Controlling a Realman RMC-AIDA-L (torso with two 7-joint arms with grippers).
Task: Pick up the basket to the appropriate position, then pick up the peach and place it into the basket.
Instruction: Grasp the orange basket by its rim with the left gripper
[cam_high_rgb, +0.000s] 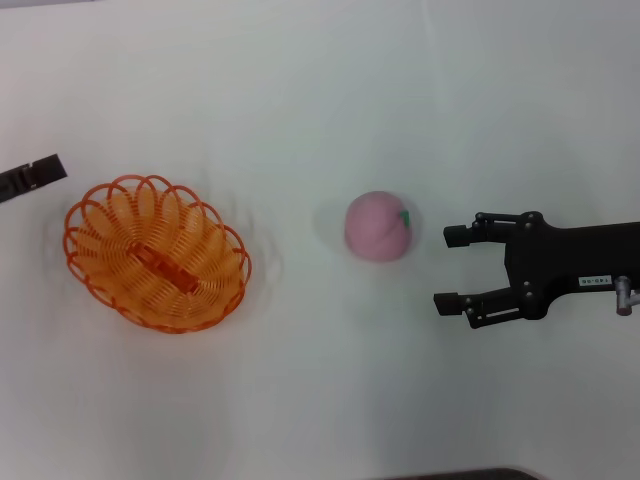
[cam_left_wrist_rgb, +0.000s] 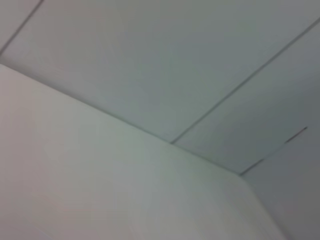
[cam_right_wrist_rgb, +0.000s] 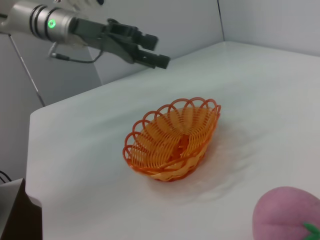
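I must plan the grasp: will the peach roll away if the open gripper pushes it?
The peach looks round, so a nudge from the right gripper would probably roll it. It seems light; nothing beside it blocks it.

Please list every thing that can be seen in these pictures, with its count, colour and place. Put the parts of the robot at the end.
basket: one, orange, empty, on the table toward the robot's left.
peach: one, pink with a small green leaf mark, on the table between the basket and the right claw, touching neither.
table: one, white, under everything.
left claw: one, black, at the left edge of the head view, above the table beyond the basket, holding nothing.
right claw: one, black, fingers open and pointed at the peach, beside it on the robot's right, not touching it.
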